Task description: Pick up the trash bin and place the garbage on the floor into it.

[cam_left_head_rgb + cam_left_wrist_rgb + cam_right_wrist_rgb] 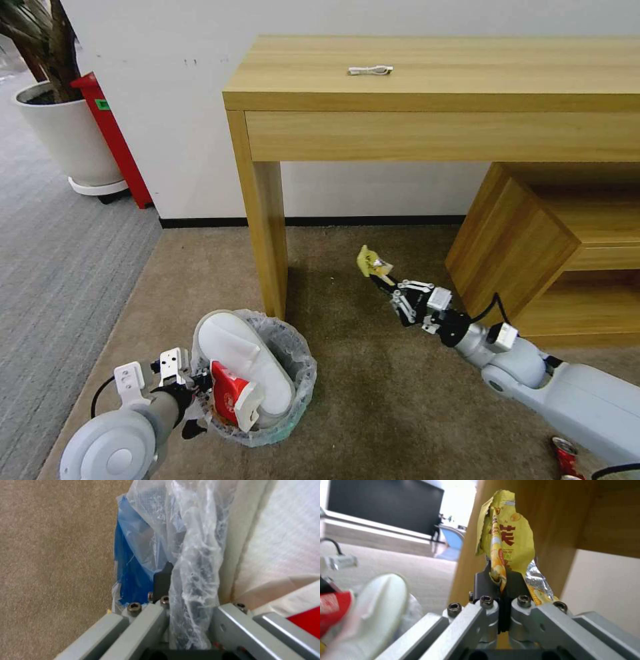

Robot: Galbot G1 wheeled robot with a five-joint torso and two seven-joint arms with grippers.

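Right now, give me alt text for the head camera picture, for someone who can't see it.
The right gripper, raised over the floor, pinches a yellow wrapper beside a wooden desk. The left gripper grips the rim of the trash bin, which holds a white slipper and red-white carton.

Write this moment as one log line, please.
left gripper: shut on trash bin rim | right gripper: shut on yellow wrapper, above floor | bin: slipper, red carton
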